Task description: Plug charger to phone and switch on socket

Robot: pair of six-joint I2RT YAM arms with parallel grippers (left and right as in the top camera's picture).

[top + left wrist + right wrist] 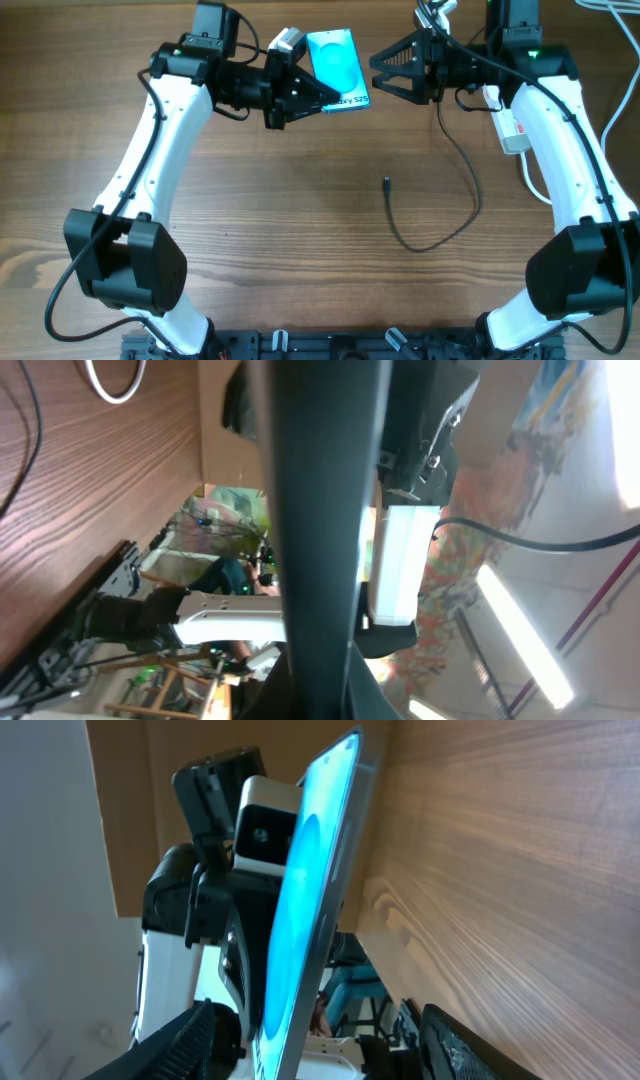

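Now phone pinched between left fingers; right fingers spread nearby.

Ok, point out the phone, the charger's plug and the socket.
phone [336, 64], overhead view, middle of its turquoise screen.
plug [387, 183], overhead view, the small black tip itself.
socket [512, 128], overhead view, the visible part of its white body.
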